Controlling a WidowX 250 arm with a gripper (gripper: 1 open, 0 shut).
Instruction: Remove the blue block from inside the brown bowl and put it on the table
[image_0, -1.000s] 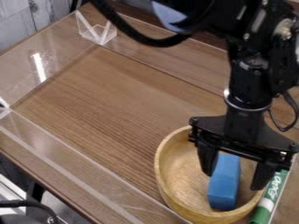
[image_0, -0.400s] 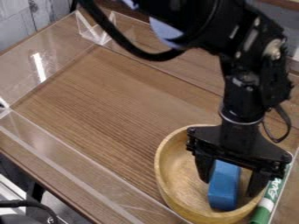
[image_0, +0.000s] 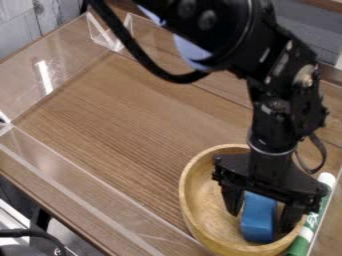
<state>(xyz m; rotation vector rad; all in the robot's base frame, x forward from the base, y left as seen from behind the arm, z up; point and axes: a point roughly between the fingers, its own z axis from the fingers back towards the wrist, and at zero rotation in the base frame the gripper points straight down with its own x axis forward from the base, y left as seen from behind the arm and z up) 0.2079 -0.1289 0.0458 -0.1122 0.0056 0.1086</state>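
The black arm reaches in from the top of the view and points straight down into the brown bowl (image_0: 201, 200), which sits at the lower right of the table (image_0: 120, 120), close to the front edge. The gripper (image_0: 263, 206) is inside the bowl's rim, its two dark fingers (image_0: 235, 196) spread wide apart, one on each side of the blue block (image_0: 258, 217). The block lies on the bowl's shallow floor toward the right-hand side, its long side running roughly between the fingers, and it is bright against the pale wood. Whether the fingertips are touching the block cannot be told from this angle; the jaws are clearly apart and not pressed onto it. Just beyond the bowl's right rim a green-and-white marker (image_0: 315, 205) shows, partly cut off by the frame's edge. Clear acrylic walls (image_0: 54, 65) stand along the table's left and far edges, catching glare. The block is in the bowl, not lifted, and the wood-grain surface to the left of the bowl is open tabletop.
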